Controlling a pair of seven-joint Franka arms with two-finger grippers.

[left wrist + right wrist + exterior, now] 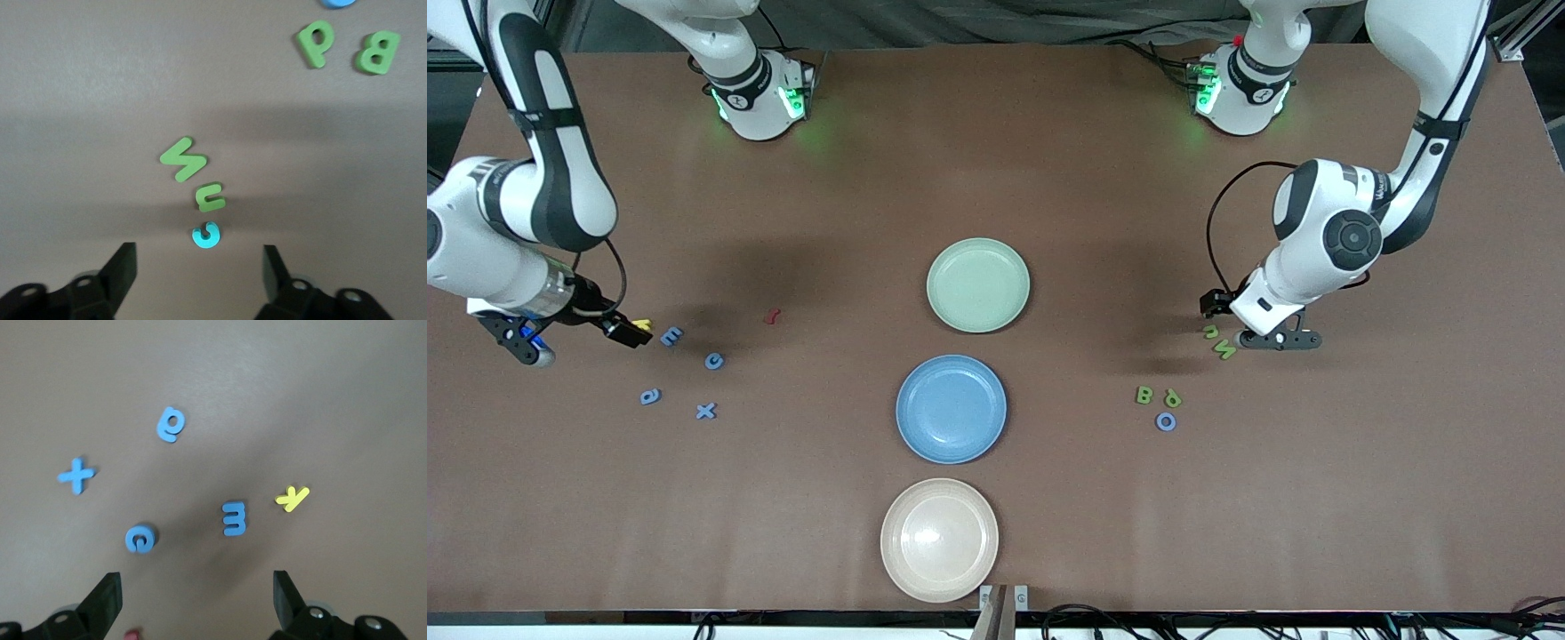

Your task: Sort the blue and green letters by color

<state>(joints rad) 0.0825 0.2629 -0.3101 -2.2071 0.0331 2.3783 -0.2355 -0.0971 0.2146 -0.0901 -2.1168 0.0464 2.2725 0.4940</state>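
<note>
Small flat matte letters are scattered over a smooth brown table (1049, 160) on either side of three round, shallow, glossy plates set in a row down the middle: a pale green plate (978, 285) farthest from the front camera, a blue plate (951, 409), and a cream plate (939, 540) nearest. Toward the right arm's end lie the blue m (671, 335), c (714, 360), a (650, 396) and x (706, 410), with a dark red letter (772, 315) and a yellow letter (642, 324) beside them. The right gripper (197, 600) is held well above the table near these, its fingers spread wide and empty. Toward the left arm's end lie the green N (1224, 348), n (1211, 332), B (1144, 395) and p (1172, 399), with the blue O (1166, 421) just beside p. The left gripper (200, 273) is held low beside n, wide open and empty. Only the left wrist view shows a small teal curved piece (206, 234) just beside n.
</note>
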